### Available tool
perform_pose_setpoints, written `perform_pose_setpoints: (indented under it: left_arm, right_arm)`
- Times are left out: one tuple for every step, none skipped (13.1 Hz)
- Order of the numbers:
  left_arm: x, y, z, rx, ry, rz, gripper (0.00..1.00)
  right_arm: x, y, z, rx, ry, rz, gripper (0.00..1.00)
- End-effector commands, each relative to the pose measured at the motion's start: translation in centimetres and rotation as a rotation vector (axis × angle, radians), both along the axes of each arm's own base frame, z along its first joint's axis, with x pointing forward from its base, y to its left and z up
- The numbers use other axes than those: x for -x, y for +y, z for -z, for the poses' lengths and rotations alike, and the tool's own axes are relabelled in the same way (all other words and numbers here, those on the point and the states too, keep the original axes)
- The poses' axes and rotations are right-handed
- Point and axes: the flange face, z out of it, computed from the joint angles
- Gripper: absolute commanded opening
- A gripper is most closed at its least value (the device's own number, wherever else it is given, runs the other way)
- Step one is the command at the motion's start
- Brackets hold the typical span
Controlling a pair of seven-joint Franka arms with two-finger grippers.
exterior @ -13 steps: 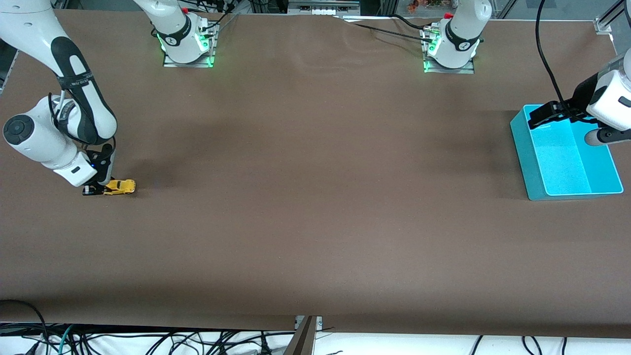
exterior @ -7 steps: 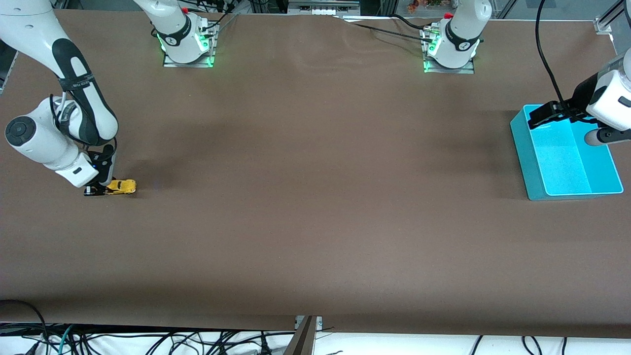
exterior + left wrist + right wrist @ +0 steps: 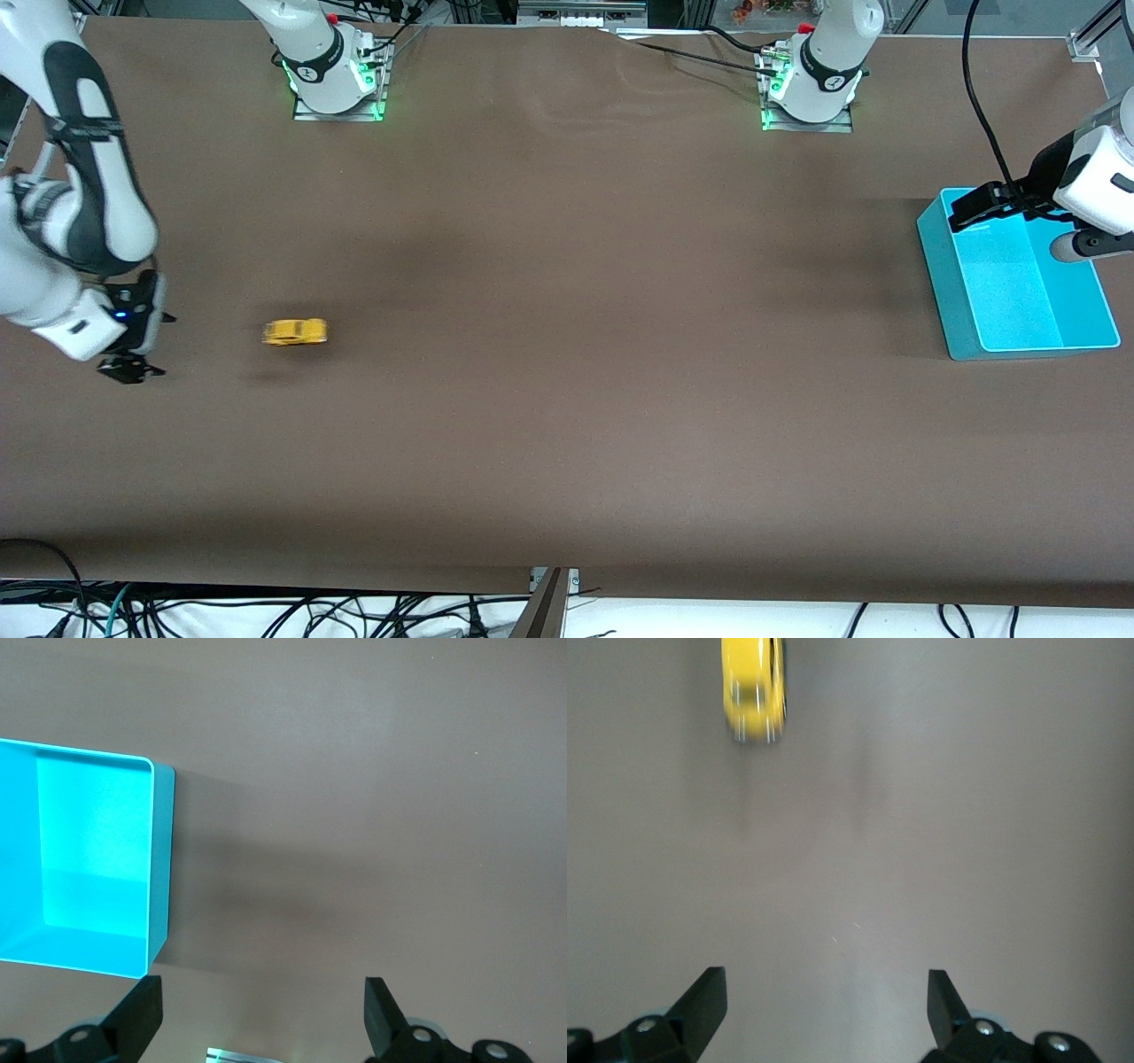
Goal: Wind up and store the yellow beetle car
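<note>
Yellow beetle car (image 3: 295, 332) sits free on the brown counter (image 3: 567, 399) toward the right arm's end (image smeared). Right pincer (image 3: 131, 368) low over counter near it, jaws wide apart, gripping nothing. Left pincer (image 3: 979, 206) waits spread wide over the turquoise bin (image 3: 952, 292).

The yellow beetle car (image 3: 753, 689) sits on the brown table (image 3: 966, 815). The right gripper (image 3: 824, 1001) is wide open, holding nothing.
</note>
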Motion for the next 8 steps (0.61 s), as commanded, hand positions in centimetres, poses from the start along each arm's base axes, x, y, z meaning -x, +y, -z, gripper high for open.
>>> perform_pose_setpoints:
  left_arm:
    - [-0.2, -0.2, -0.5, -0.011, -0.007, -0.009, 1.00]
    - [-0.2, -0.2, -0.5, -0.011, -0.007, -0.011, 1.00]
    - [-0.2, -0.2, -0.5, -0.011, -0.007, -0.011, 1.00]
    - [-0.2, -0.2, -0.5, -0.011, -0.007, -0.009, 1.00]
    - [-0.2, -0.2, -0.5, -0.011, -0.007, -0.009, 1.00]
    - [-0.2, -0.2, -0.5, -0.011, -0.007, -0.011, 1.00]
    - [-0.2, -0.2, -0.5, -0.011, -0.007, -0.009, 1.00]
    - [-0.2, -0.2, -0.5, -0.011, -0.007, -0.009, 1.00]
  right_arm:
    - [-0.6, -1.0, -3.2, -0.050, 0.003, 0.126, 1.00]
    - [-0.8, -0.9, -4.5, -0.063, -0.009, 0.182, 1.00]
    - [-1.2, -0.6, -5.8, -0.074, -0.019, 0.256, 1.00]
    - [-1.6, -0.1, -7.1, -0.085, -0.008, 0.359, 1.00]
    - [-2.0, 0.4, -8.7, -0.095, 0.000, 0.460, 1.00]
    - [-2.2, 1.1, -9.8, -0.104, 0.014, 0.570, 1.00]
    - [-2.5, 2.2, -10.6, -0.119, 0.027, 0.695, 1.00]
    - [-2.9, 3.9, -11.4, -0.142, 0.037, 0.802, 1.00]
